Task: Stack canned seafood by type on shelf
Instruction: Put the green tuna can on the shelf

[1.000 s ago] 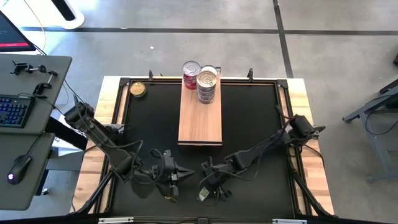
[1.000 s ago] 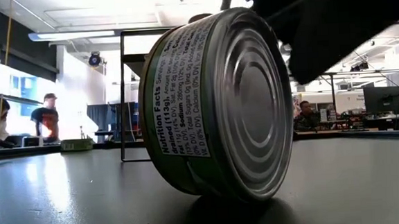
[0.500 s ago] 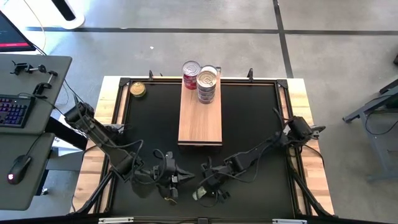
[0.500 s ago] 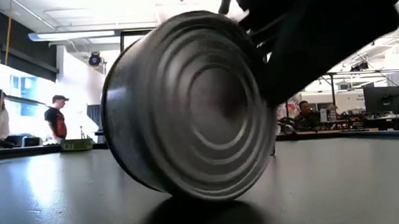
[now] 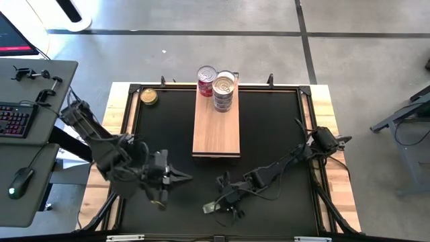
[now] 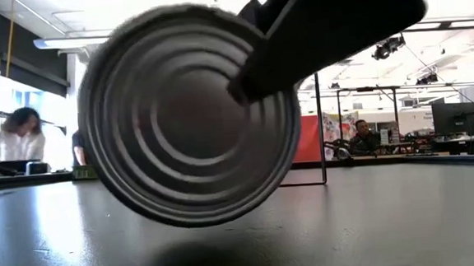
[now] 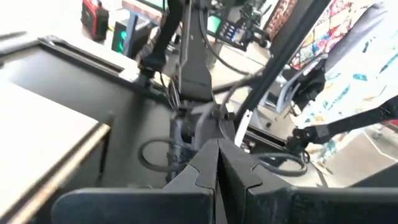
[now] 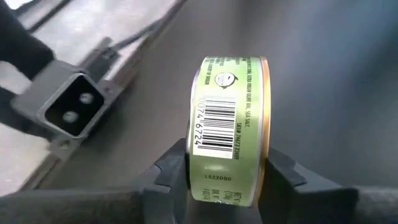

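Note:
A green-labelled can (image 8: 230,124) is held on edge just above the black mat near the table's near edge, also seen as the can (image 5: 209,208). My right gripper (image 5: 216,204) is shut on it. My left gripper (image 7: 217,163) is shut on nothing and hangs above the mat at the left, where the high view shows the left gripper (image 5: 180,177). The light-wood shelf (image 5: 216,128) lies in the middle of the mat. At its far end stand a red-labelled can (image 5: 206,81) and a stack of silver cans (image 5: 224,91). A gold-lidded can (image 5: 148,97) sits at the far left corner. My right gripper pinches the can across its two flat faces, one finger (image 8: 171,169) on the silver-rimmed face and one finger (image 8: 283,173) on the gold-rimmed face. The fingers slant down from the table's far right. The can stays on edge, its ribbed face (image 6: 179,128) toward the near edge; its rim is just clear of the mat.
Black frame rails and pale wood edges border the mat (image 5: 269,134). A camera block (image 8: 68,106) sits at the near edge close to the can. Bare mat lies on both sides of the shelf. People show in the room beyond the table.
My right gripper's fingers have closed onto the can, which has turned about on its rim so its ribbed flat face points at the near edge, and shifted slightly left. My left gripper has risen and drawn back toward the table's left edge, away from the can.

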